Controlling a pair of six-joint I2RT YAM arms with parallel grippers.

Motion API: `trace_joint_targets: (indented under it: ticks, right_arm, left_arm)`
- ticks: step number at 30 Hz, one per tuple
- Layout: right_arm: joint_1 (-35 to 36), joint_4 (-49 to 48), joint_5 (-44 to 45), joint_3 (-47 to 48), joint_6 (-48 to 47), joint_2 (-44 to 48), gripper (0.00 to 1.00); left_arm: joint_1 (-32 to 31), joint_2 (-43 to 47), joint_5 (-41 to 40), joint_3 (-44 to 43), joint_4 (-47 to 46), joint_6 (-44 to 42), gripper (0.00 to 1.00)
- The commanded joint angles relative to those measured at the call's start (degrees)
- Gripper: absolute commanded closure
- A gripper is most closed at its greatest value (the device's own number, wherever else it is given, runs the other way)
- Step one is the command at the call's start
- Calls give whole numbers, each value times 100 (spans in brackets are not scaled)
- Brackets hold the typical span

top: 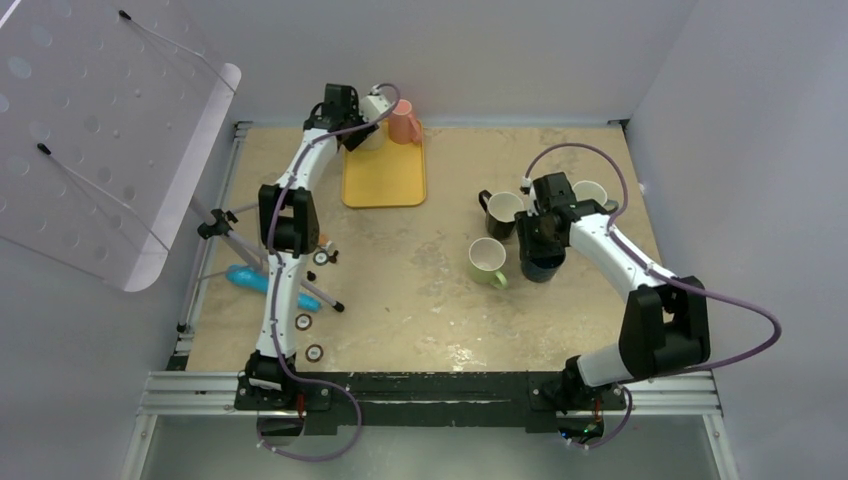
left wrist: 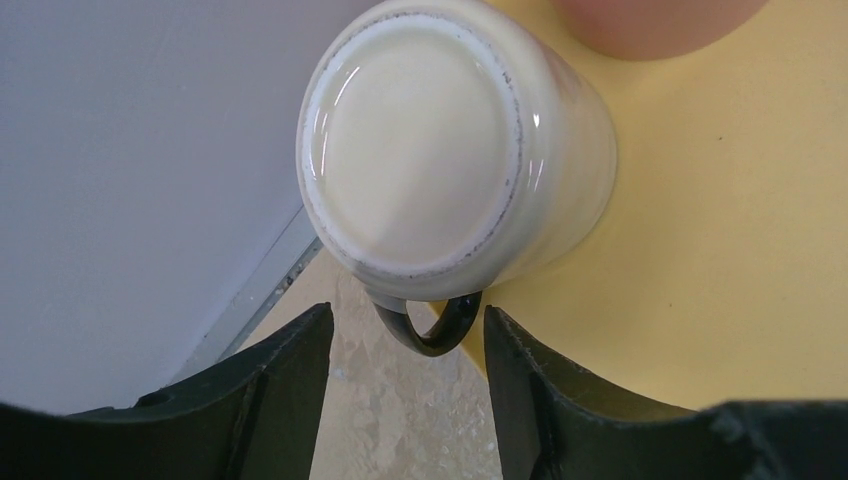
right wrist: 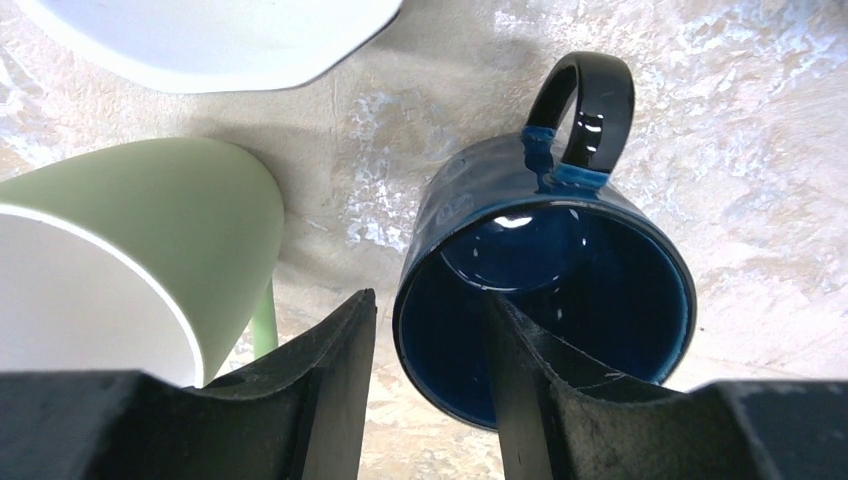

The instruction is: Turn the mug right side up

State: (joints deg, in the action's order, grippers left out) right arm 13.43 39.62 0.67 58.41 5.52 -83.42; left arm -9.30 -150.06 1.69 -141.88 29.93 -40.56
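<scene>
Listing, top view: cream mug upside down on the far-left corner of the yellow tray, left end effector over it. Left wrist: fingers apart, the mug's dark handle between them. Right wrist: right end effector, well right of the tray, fingers apart astride the blue mug rim.

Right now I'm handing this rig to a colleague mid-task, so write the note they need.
Left end effector: open, fingers either side of the cream mug's dark handle; mug stands bottom-up on the yellow tray.
Right end effector: open, straddling the upright blue mug's rim.
Done: blue mug upright.
Left: grasp and flip the cream mug.
</scene>
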Motion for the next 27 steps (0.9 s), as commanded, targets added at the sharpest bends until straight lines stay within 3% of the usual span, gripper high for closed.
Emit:
trace_joint_targets:
  ticks: [1, 11, 14, 21, 27]
  right_arm:
    - [-25, 66, 178, 250, -51, 346, 53]
    - [-25, 90, 162, 285, -51, 747, 52]
    - [-25, 92, 141, 268, -47, 826, 53]
    - [-25, 189, 405, 330, -5, 1117, 53]
    - [196, -99, 555, 716, 211, 1838, 46]
  left_arm:
    - [60, -34, 362, -221, 129, -407, 44]
    - [11, 48, 531, 91, 287, -571, 75]
    - [-10, 21, 346, 85, 249, -405, 98]
    - [13, 792, -271, 807, 94, 755, 100]
    - [34, 1971, 934, 1525, 996, 2027, 100]
